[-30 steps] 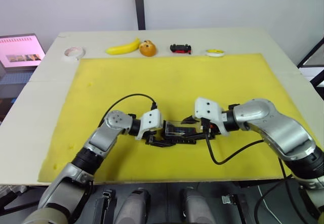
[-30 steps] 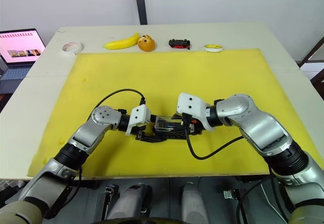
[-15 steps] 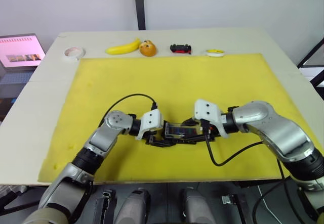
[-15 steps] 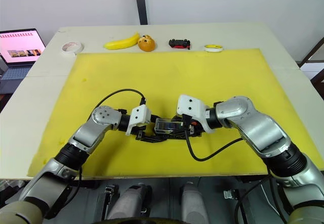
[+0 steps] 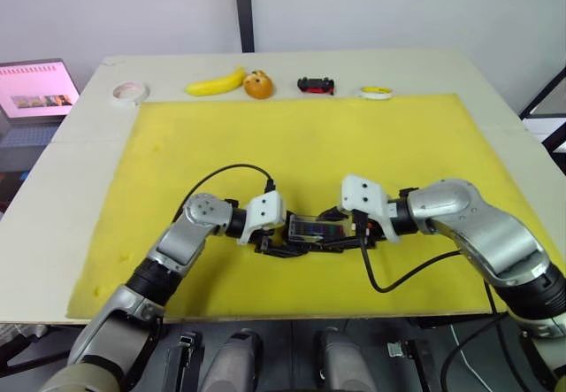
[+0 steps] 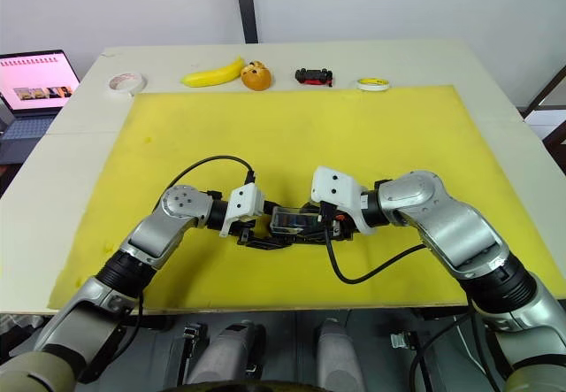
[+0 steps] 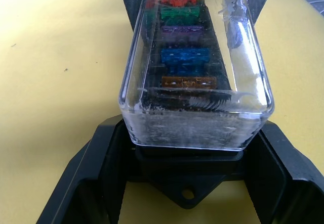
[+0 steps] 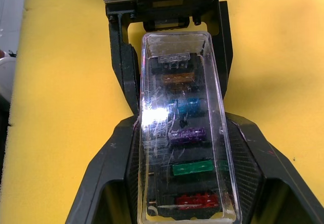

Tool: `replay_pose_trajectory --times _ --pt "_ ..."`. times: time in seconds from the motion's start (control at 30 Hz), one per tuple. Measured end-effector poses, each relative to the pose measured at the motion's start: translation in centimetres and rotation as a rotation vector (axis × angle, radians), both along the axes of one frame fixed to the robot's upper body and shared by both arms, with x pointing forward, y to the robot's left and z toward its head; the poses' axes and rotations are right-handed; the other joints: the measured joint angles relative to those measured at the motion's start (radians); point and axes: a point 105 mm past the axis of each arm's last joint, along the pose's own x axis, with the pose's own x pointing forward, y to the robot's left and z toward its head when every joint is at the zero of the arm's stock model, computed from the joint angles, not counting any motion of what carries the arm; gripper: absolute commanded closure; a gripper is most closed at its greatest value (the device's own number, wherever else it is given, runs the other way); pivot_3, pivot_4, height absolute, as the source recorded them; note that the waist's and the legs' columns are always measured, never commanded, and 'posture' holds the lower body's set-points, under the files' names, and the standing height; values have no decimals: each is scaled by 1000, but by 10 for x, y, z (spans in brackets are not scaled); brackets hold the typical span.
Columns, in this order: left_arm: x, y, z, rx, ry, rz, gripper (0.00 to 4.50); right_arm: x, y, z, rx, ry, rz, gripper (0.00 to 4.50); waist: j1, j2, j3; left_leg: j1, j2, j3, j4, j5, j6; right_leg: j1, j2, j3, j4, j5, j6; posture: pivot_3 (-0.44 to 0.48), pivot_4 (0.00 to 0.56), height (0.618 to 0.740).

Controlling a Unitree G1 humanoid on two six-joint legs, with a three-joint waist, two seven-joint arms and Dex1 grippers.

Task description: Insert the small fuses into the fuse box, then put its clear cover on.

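two grippers: left gripper (image 5: 281, 240) and right gripper (image 5: 347, 233) meet at the middle of the yellow mat (image 5: 301, 135), one at each end of the fuse box (image 5: 309, 242)
head views: clear cover (image 5: 316, 226) lies over the box between the two grippers; banana (image 5: 215, 83) and toy car (image 5: 316, 84) sit well apart on the far table edge
left wrist view: left fingers (image 7: 83, 178) spread either side of the box end, not visibly pinching; cover (image 7: 195, 62) over red, green, purple, blue and orange-brown fuses (image 7: 185, 54)
right wrist view: right fingers (image 8: 104, 173) flank the cover (image 8: 185, 128), whether they press it i cannot tell; the fuses (image 8: 187, 135) show through it, all in their slots
step in hand: seating the cover, fuses already in
next move: likely press the cover down evenly till it sits flush, then let go without lifting it
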Motion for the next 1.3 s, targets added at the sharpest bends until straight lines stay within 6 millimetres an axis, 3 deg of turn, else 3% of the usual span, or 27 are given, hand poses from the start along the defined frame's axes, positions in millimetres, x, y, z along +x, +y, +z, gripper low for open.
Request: replay_pose_trajectory --times 0.8,0.83,0.93,0.97,1.3 --pt "0 -1 0 -1 1 -4 1932 1 -4 -2 36 2 9 2789 0 0 0 0 0 0 0 0 0 0 0 0 0 0 0 0 150 740" --pt "0 -1 0 -1 1 -4 1932 2 -4 -2 36 1 9 1727 0 0 0 0 0 0 0 0 0 0 0 0 0 0 0 0 150 740" --pt "0 -1 0 -2 1 -4 1932 3 -6 -4 30 7 -5 302 -1 0 0 0 0 0 0 0 0 0 0 0 0 0 0 0 150 740" --pt "0 -1 0 -2 1 -4 1932 3 -6 -4 29 7 -7 13 -1 0 0 0 0 0 0 0 0 0 0 0 0 0 0 0 150 740" --pt "0 -1 0 -2 2 -5 1932 5 -8 1 33 -20 -23 13 0 0 0 0 0 0 0 0 0 0 0 0 0 0 0 0 150 740"
